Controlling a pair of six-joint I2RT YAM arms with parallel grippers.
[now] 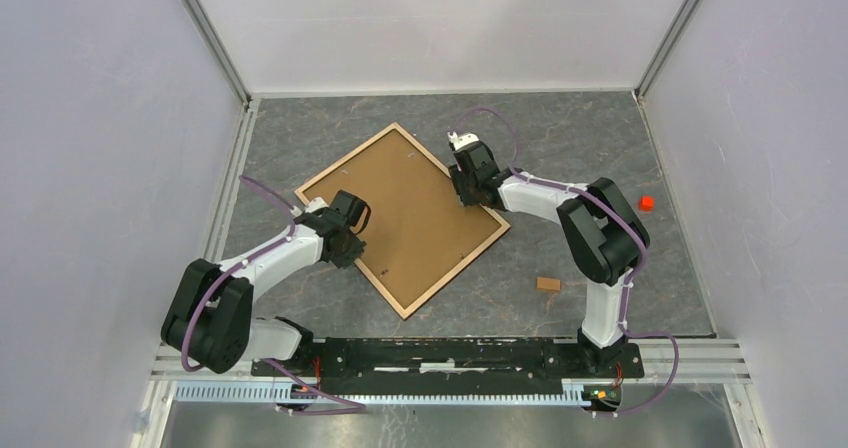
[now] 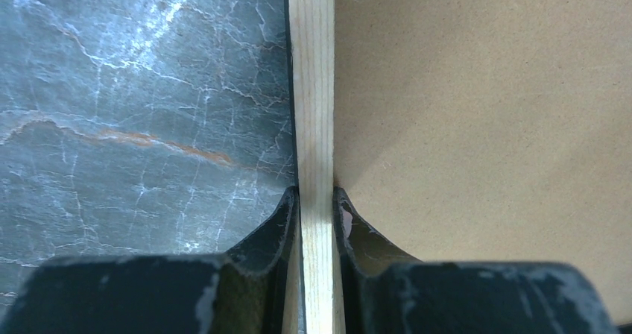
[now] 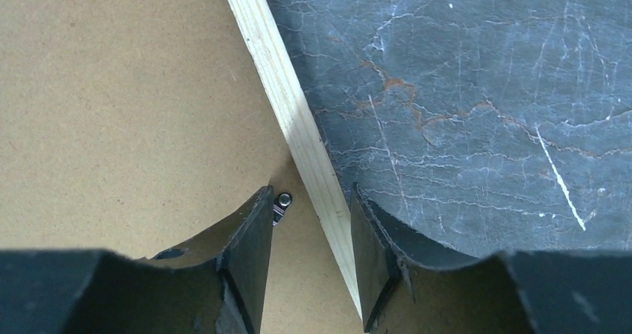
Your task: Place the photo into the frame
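You have left gripper [image 2: 316, 207] clamped on frame [image 2: 311, 88] rail, steadying it face-down on table [image 1: 560, 138]. Your right gripper [image 3: 311, 200] has fingers apart, straddling opposite rail beside clip [image 3: 282, 202], likely to secure backing board [image 1: 400, 213]. You cannot see photo.

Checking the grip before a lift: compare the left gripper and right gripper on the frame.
The left gripper is shut on the frame, both fingers against its wood rim; the right gripper is open, with a gap on the board side. The rim runs straight through the left gripper but slants across the right gripper. Both straddle the rim, one finger over the backing board, one over the table.
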